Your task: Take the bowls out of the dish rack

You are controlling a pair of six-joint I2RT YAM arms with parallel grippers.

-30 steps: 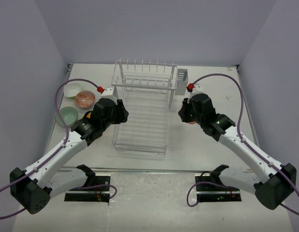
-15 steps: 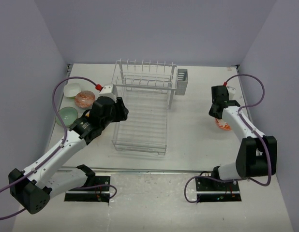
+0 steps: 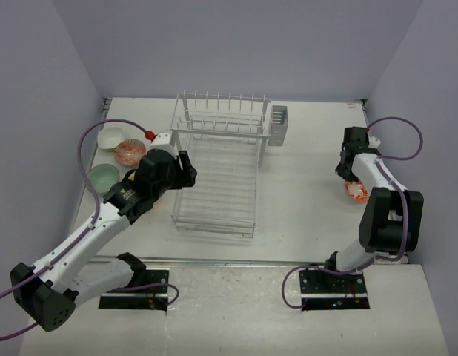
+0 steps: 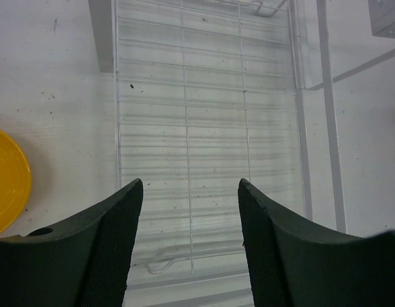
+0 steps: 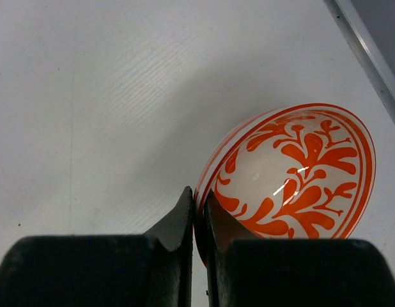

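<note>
The white wire dish rack (image 3: 214, 174) stands mid-table, and no bowl shows in it. My left gripper (image 3: 186, 169) hovers open over the rack's left side; in the left wrist view its fingers (image 4: 114, 243) frame the bare lower tray (image 4: 204, 115) with nothing between them. My right gripper (image 3: 352, 176) is at the far right of the table, shut on the rim of a white bowl with an orange-red pattern (image 5: 293, 173), which is tilted on edge (image 3: 356, 190). The right gripper (image 5: 199, 195) pinches the rim between its two pads.
Three bowls sit at the table's left: a pale one (image 3: 110, 138), a reddish patterned one (image 3: 130, 152) and a mint green one (image 3: 103, 176). A yellow bowl (image 4: 6, 179) lies left of the rack. The grey cutlery holder (image 3: 279, 124) hangs on the rack's right. The table edge (image 5: 367, 57) runs close to the held bowl.
My right arm has swung from beside the rack out to the table's right edge, carrying the patterned bowl. The left gripper's jaws have opened wider and it has shifted slightly.
</note>
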